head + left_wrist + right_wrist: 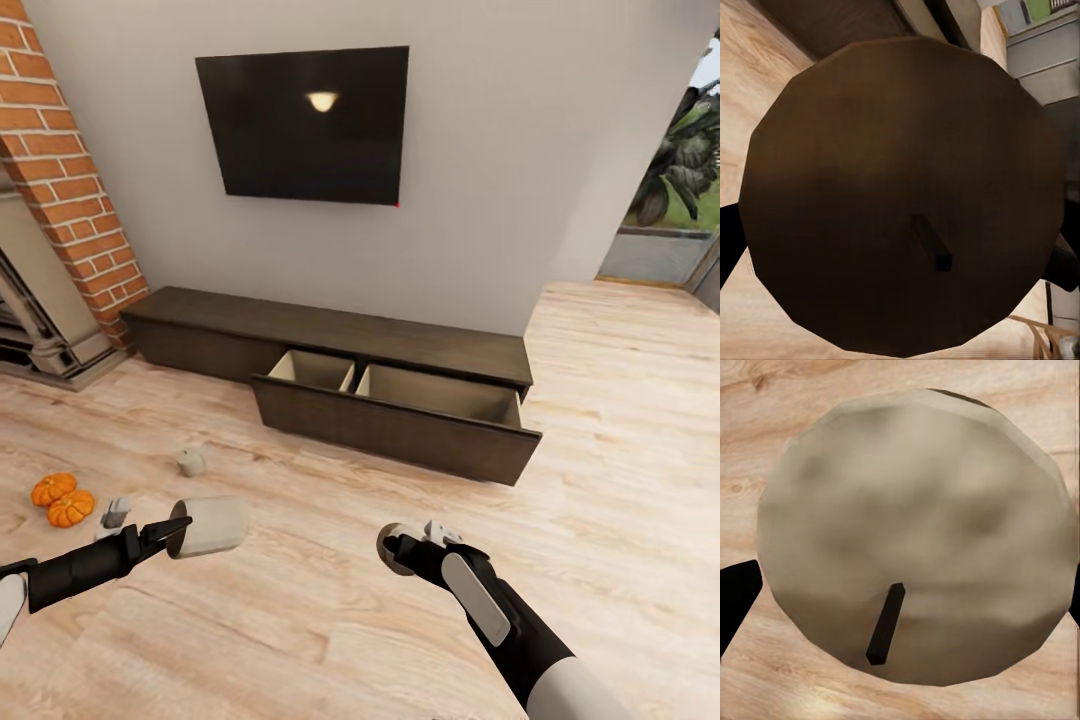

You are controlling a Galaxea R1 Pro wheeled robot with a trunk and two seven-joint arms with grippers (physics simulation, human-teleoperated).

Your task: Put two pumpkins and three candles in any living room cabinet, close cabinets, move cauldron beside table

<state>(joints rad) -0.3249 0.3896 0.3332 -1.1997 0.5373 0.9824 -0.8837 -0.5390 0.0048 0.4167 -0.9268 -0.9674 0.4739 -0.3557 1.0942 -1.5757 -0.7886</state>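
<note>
Cabinet: stood against the wall under the TV, right drawer pulled out, beige inside.
Pumpkins: two, touching, on the floor far left.
Left claw: shut around a pale cylindrical candle, its dark end and wick facing the wrist camera.
Right claw: gripped a round candle.
Third candle: on the floor, near the pumpkins.

Even, bright, soft-shadowed render; a lamp glare on the dark television; wide-angle bending at edges.
</note>
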